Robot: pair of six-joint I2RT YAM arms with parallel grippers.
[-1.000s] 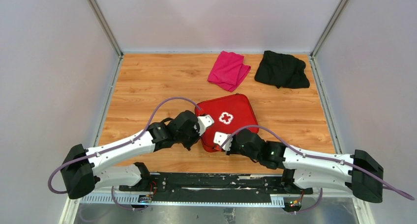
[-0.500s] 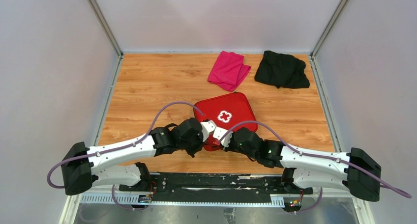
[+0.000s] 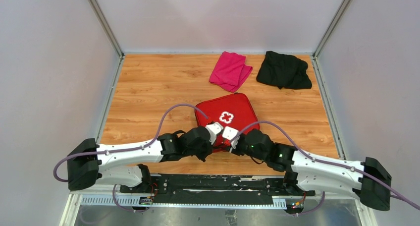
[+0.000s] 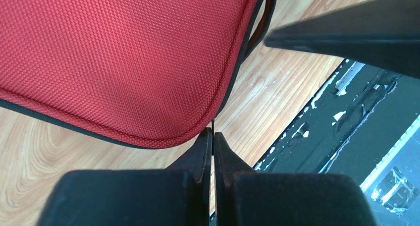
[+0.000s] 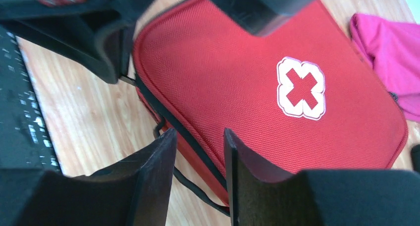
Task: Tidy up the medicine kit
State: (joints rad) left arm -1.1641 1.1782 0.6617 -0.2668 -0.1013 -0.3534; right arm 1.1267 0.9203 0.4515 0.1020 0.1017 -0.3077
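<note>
**Q:** What does the room look like?

**A:** Pale grey walls enclose a wooden table point(image 3: 148, 87). 2 folded cloths lie along its far edge, a bright pink cloth point(image 3: 230, 71) and a crumpled black cloth point(image 3: 284, 70) just to the right of it. The medicine kit point(image 3: 237, 112) is a red rectangular fabric zip case with rounded corners and a white cross emblem point(image 3: 227, 118) on its lid. It lies flat near the middle of the table, nearer its near edge, turned at a slant.

**Q:** What has just changed?

**A:** 1 second ago the 2 arms were already at the case at separate spots, 1 at its left corner and 1 on its near side. Now both meet at the corner nearest the arms. The right jaws were narrower and have since widened. Judging from that, the left arm is already drawing the zip pull along the case's edge.

**Q:** What are the grippers doing?

**A:** The left gripper point(image 4: 213, 134) is pressed fully closed at that corner. A thin dark strip point(image 5: 127, 80) runs from its tips to the case's edge. It is the zip pull. The right gripper point(image 5: 198, 137) is partly open over the case's near edge and holds nothing.

**Q:** What is inside the case?

**A:** It cannot be seen. The lid lies shut all round.
</note>
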